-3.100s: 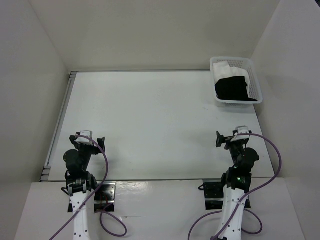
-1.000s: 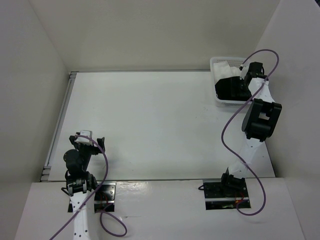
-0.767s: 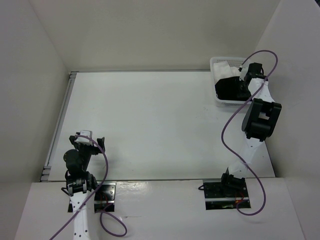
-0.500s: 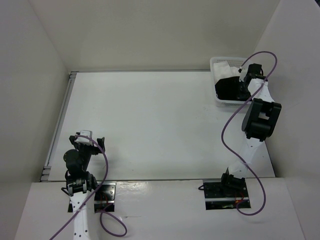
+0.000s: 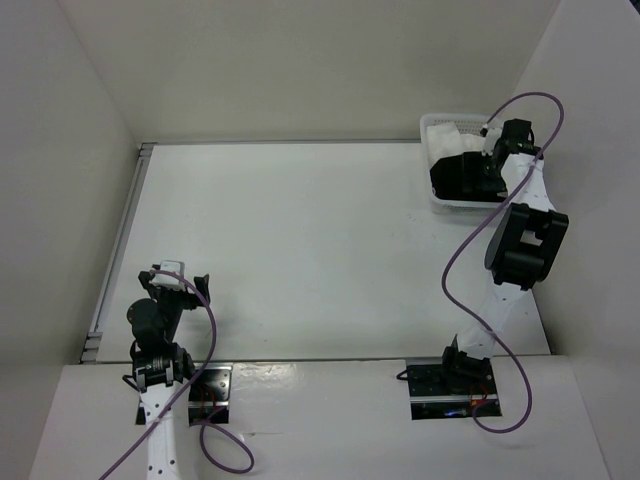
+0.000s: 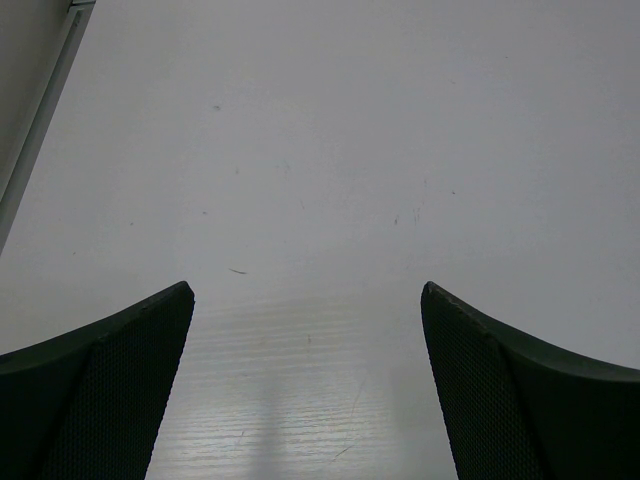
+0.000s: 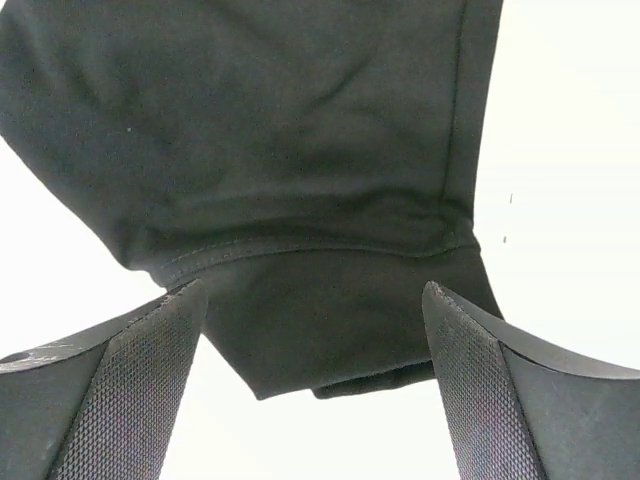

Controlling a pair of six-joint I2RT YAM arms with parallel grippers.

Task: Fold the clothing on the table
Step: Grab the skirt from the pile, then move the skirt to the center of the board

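The black clothing point(image 5: 455, 178) lies bunched in the white basket point(image 5: 470, 207) at the table's point(image 5: 300, 240) far right corner. My right gripper point(image 5: 487, 165) hangs over the basket's right side. In the right wrist view its jaws stand wide apart just above a hemmed fold of the clothing point(image 7: 300, 180), and the gripper point(image 7: 312, 400) holds nothing. My left gripper point(image 5: 180, 280) rests near its base at the near left, open point(image 6: 307, 390) over the bare table point(image 6: 300, 150).
A white cloth point(image 5: 440, 135) lies in the basket's far end beside the black fabric. A metal rail point(image 5: 120, 240) runs along the table's left edge, also visible in the left wrist view point(image 6: 40, 110). Walls close in on three sides.
The right arm has swung from its rest pose out to the basket, and in the last half second its wrist shifted slightly right. The left arm has not moved.
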